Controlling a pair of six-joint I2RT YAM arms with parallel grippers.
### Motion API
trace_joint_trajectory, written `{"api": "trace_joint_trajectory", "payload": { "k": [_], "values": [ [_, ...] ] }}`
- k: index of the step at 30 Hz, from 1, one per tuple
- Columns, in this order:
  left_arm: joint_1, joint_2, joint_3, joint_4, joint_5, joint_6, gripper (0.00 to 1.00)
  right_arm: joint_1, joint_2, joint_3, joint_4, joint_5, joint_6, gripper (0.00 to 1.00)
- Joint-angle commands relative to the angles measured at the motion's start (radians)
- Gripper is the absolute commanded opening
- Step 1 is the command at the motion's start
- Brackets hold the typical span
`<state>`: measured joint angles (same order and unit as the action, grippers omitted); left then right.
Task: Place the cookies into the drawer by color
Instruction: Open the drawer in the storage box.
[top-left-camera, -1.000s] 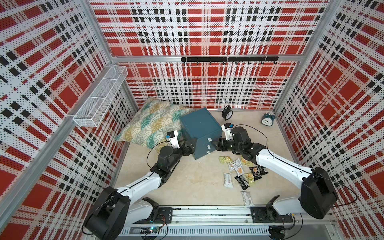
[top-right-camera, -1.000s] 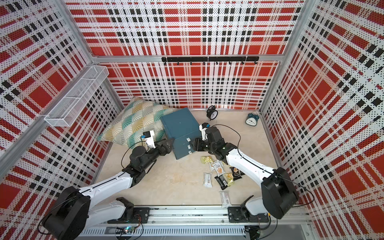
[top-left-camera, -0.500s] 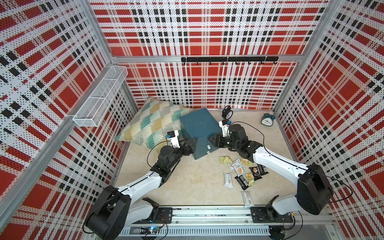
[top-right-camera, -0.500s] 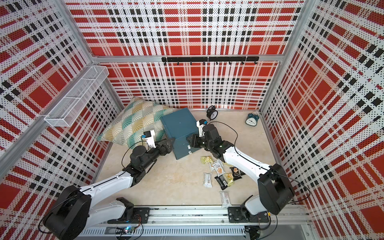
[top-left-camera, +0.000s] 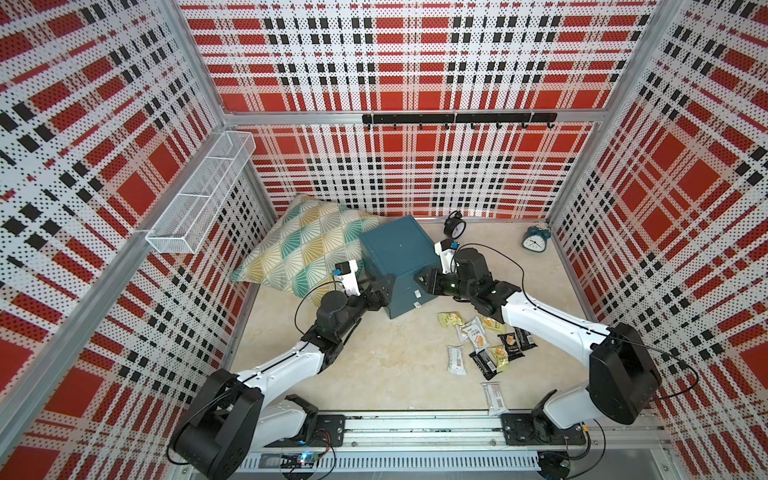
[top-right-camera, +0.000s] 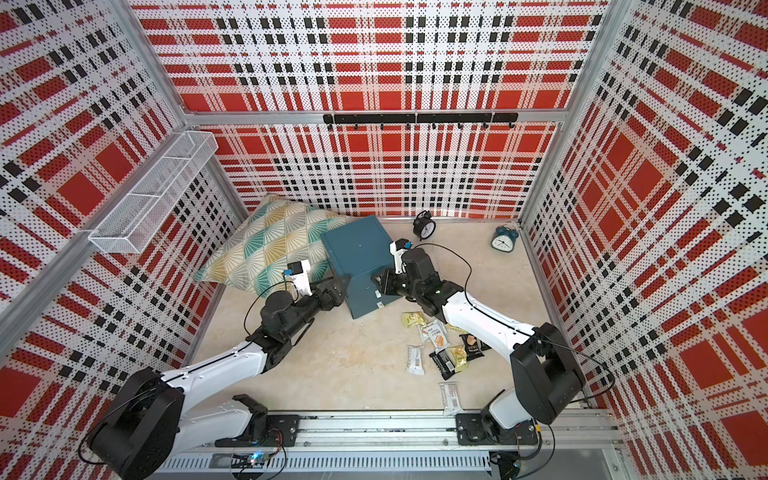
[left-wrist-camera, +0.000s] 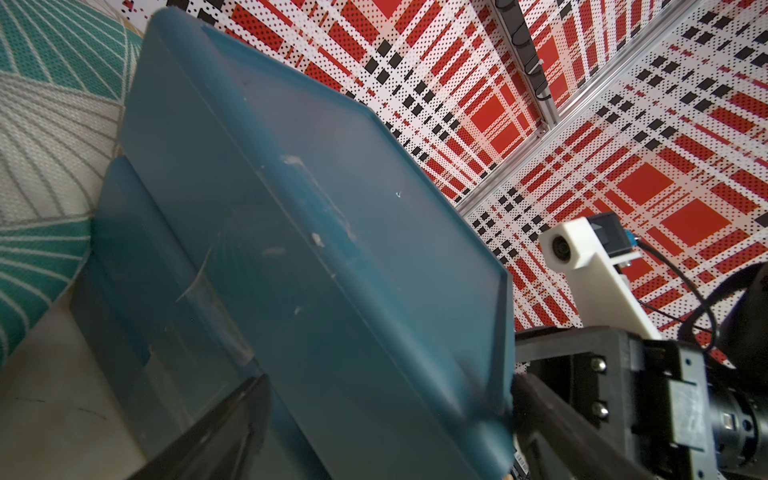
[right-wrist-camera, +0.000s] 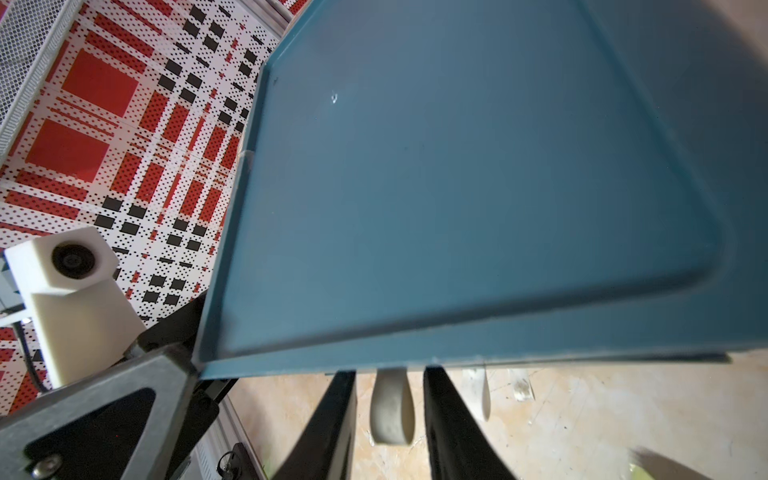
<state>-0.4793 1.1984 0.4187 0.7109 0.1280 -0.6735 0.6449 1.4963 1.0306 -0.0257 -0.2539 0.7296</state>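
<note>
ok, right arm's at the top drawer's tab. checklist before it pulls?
1. Pull tab between the right gripper's fingers: ok.
2. Fingers closed on the tab: not ok, a gap shows on each side.
3. Left gripper bracing the drawer cabinet: open, astride its front left edge; contact cannot tell.
4. Cookies clear of the cabinet's front: ok, all lie on the table, apart from it.
</note>
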Motion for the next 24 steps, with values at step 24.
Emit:
{"api": "trace_joint_trajectory", "payload": {
  "k": [24],
  "values": [
    [-0.017, -0.142, -0.051, -0.007, -0.084, 0.026, 0.95, 0.056, -0.221, -0.174, -0.073, 0.122, 0.007, 0.00]
  ]
}}
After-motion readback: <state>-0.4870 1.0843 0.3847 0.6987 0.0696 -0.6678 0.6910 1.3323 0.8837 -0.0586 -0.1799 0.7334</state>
